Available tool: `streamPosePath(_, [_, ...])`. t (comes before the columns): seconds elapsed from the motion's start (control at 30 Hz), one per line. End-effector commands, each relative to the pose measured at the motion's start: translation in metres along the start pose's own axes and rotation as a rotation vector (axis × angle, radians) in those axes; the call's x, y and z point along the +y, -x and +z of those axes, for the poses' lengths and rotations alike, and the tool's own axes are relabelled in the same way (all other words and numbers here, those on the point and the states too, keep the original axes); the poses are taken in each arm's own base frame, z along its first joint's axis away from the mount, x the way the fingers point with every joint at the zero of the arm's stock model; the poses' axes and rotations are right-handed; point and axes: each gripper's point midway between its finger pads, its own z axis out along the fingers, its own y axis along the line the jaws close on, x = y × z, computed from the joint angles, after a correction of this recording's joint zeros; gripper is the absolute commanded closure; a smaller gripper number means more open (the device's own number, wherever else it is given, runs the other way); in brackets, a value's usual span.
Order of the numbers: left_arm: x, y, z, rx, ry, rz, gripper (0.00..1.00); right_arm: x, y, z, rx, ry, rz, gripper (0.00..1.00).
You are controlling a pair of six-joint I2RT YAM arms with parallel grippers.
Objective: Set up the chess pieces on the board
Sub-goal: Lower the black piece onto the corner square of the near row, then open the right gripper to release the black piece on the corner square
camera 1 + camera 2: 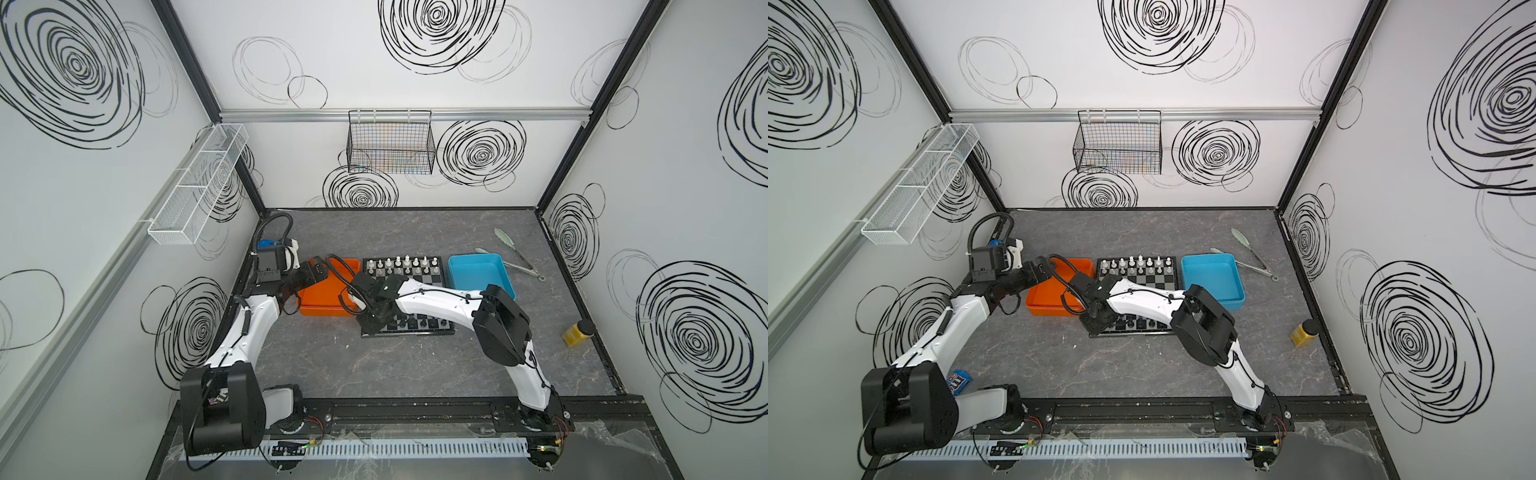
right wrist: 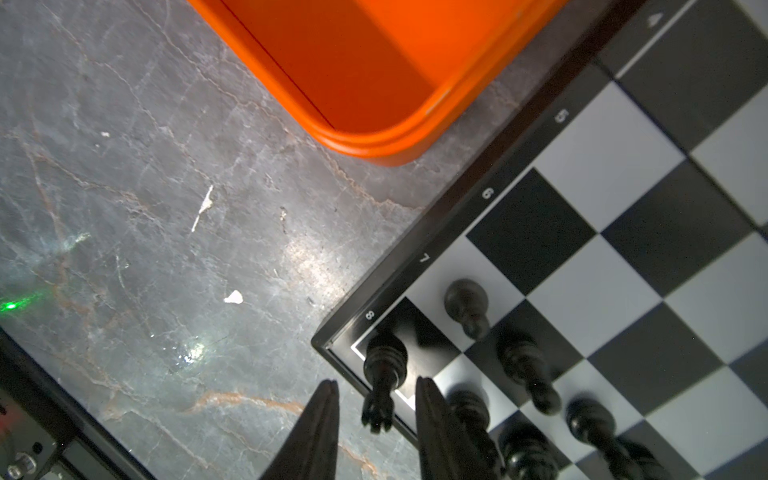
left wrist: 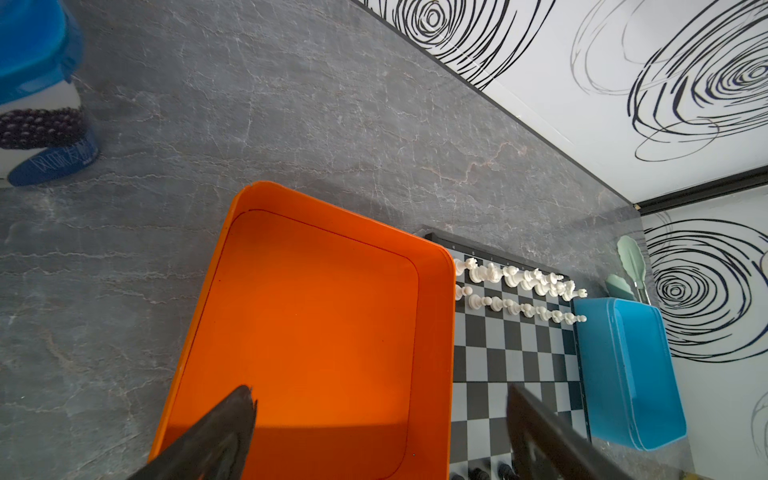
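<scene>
At the near-left corner of the board [image 2: 623, 199], the right gripper [image 2: 376, 381] straddles the black rook [image 2: 384, 357]. Its jaws are partly apart with a gap each side, gripping nothing, and the rook stands upright on its corner square. This looks like a release, so rise straight up with the jaws even (a black neighbour [image 2: 471, 401] sits just beside one finger). Farther left, the left gripper [image 3: 380, 390] hangs wide open and empty over the orange tray [image 3: 316, 291]. White pieces [image 3: 519, 282] fill the far two rows.

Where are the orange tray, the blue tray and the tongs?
orange tray [image 3: 307, 316]: left wrist view, on its bare floor.
blue tray [image 1: 478, 274]: in a top view, on its bare floor.
tongs [image 1: 501, 235]: in a top view, on one pale green tip.
</scene>
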Motion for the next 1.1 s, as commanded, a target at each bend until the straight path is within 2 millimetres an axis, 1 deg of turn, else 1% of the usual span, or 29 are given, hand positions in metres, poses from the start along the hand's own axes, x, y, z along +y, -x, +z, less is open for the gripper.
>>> streamPosePath(0.0, [0.002, 0.006, 0.001, -0.028, -0.014, -0.002, 0.03, 0.0, -0.009, 0.006, 0.045, -0.019, -0.008, 0.68])
streamPosePath(0.23, [0.002, 0.006, 0.001, -0.028, -0.012, -0.005, 0.03, 0.0, -0.006, 0.005, 0.036, -0.018, -0.008, 0.77])
streamPosePath(0.33, [0.002, 0.007, 0.001, -0.029, -0.014, -0.006, 0.03, 0.001, -0.004, 0.003, 0.029, -0.02, -0.012, 0.79])
streamPosePath(0.73, [0.002, 0.007, 0.001, -0.03, -0.017, -0.007, 0.03, 0.0, 0.001, 0.0, 0.021, -0.029, -0.019, 0.83])
streamPosePath(1.07, [0.002, 0.006, 0.001, -0.028, -0.019, -0.007, 0.03, -0.01, 0.003, 0.001, 0.028, -0.089, -0.017, 0.84])
